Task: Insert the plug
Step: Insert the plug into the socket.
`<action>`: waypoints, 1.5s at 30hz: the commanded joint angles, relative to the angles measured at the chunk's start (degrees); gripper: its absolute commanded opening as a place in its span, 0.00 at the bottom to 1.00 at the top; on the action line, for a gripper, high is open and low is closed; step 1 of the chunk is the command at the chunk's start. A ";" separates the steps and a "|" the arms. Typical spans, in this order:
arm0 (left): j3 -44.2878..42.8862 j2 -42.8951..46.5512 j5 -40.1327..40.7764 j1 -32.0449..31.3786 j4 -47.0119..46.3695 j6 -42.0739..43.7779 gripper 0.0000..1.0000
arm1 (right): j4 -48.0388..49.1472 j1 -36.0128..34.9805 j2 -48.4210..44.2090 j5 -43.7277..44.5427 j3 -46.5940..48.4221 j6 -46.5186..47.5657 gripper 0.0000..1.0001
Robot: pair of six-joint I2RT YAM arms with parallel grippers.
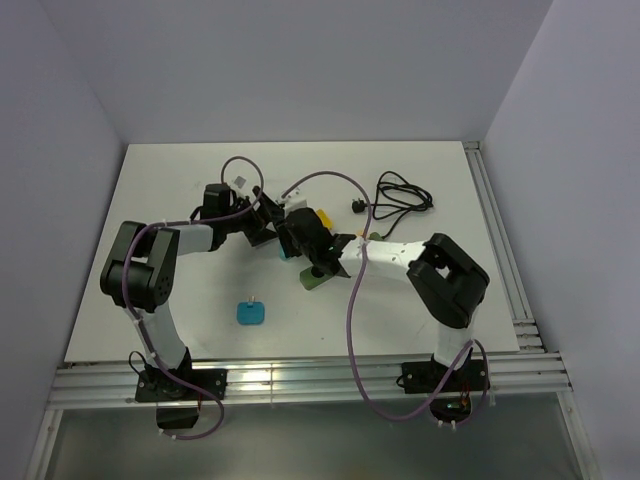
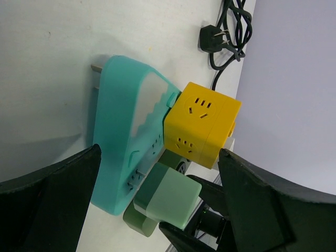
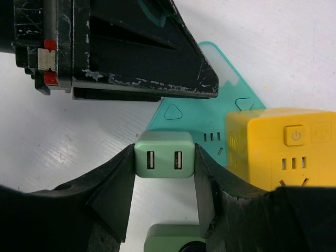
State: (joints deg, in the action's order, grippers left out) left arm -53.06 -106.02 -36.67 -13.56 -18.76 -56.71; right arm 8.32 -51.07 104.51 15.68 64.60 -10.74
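A teal triangular socket block lies on the white table with a yellow cube socket joined to its side. My right gripper is shut on a light green USB charger plug and holds it against the teal block's face. In the left wrist view the plug stands slightly off the block, and its metal prongs show in the gap, at the slots. My left gripper is open, its fingers wide apart either side of the two blocks. One left finger lies over the teal block.
A darker green adapter lies on the table just below the held plug. A small blue plug lies nearer the front. A coiled black cable with a plug lies at the back right. Purple arm cables loop above the blocks.
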 commanded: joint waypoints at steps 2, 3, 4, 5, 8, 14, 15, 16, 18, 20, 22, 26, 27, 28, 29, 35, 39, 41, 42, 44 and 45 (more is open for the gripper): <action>-1.52 -0.77 -1.13 -0.50 -3.30 -0.77 1.00 | -1.98 -0.61 1.57 1.90 2.20 -0.16 0.15; -1.70 -1.03 -1.21 -0.50 -3.30 -0.86 1.00 | -2.25 -0.61 1.75 1.72 2.46 -0.24 0.15; -1.70 -1.47 -1.22 -0.50 -3.38 -1.03 0.99 | -2.60 -0.61 2.01 1.55 3.16 -0.33 0.15; -1.70 -1.73 -1.30 -0.50 -3.91 -1.30 1.00 | -3.30 -0.52 2.28 1.11 3.34 -0.42 0.14; -1.96 -2.88 -2.18 -0.50 -5.22 -2.35 0.99 | -4.18 -0.26 2.98 0.14 3.69 -0.42 0.14; -2.23 -4.99 -3.15 -0.85 -7.16 -3.76 0.99 | -6.38 0.62 4.56 -0.31 4.66 -1.56 0.13; -2.23 -5.16 -3.24 -0.94 -7.86 -4.02 0.98 | -6.47 0.62 4.65 -0.21 4.75 -1.65 0.12; -2.14 -5.51 -3.24 -1.11 -8.13 -4.20 0.98 | -6.38 0.62 4.74 -0.13 4.40 -2.17 0.12; -1.79 -5.78 -3.15 -1.64 -8.92 -5.16 0.96 | -6.47 0.62 4.65 0.14 4.31 -2.53 0.11; -0.65 -6.13 -3.32 -1.90 -11.64 -6.91 0.93 | -7.52 0.53 4.83 1.80 4.66 -3.58 0.11; 0.23 -6.31 -3.33 -1.99 -14.79 -8.85 0.90 | -7.88 0.62 4.91 2.33 4.66 -4.02 0.10; 1.64 -6.75 -3.59 -2.17 -17.96 -10.70 0.70 | -7.87 0.36 4.74 3.03 4.22 -4.64 0.10; 1.82 -6.83 -3.68 -2.17 -18.50 -10.97 0.63 | -7.96 0.27 4.74 3.56 4.22 -4.90 0.09; 1.99 -6.75 -3.68 -2.17 -18.85 -11.40 0.61 | -7.96 0.18 4.83 3.83 4.13 -5.34 0.09; 2.34 -6.75 -3.50 -2.26 -19.46 -11.58 0.59 | -8.05 0.18 4.74 4.00 3.96 -5.34 0.09; 5.41 -5.25 -2.10 -2.61 -21.92 -13.25 0.52 | -6.30 -0.78 3.68 5.58 1.32 -6.57 0.07; 7.79 -3.06 -0.95 -2.87 -23.60 -14.75 0.51 | -6.65 -1.75 4.56 6.81 0.97 -7.19 0.06; 8.93 -2.18 -0.17 -3.14 -23.51 -14.92 0.50 | -5.77 -2.37 4.48 7.08 0.01 -7.36 0.06; 9.28 -1.48 -0.07 -3.22 -23.60 -14.92 0.50 | -5.68 -2.46 4.39 6.99 -0.35 -7.62 0.06; 9.72 -0.86 0.10 -3.31 -23.42 -14.84 0.50 | -5.68 -2.37 4.39 6.73 -0.44 -7.71 0.06; 9.73 -0.60 -0.07 -3.31 -23.42 -14.84 0.50 | -5.77 -2.37 4.65 6.64 -0.53 -7.98 0.05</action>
State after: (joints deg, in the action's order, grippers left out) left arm -43.64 -111.28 -32.64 -15.25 -37.36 -69.52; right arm 6.26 -53.04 106.98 23.35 66.39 -16.71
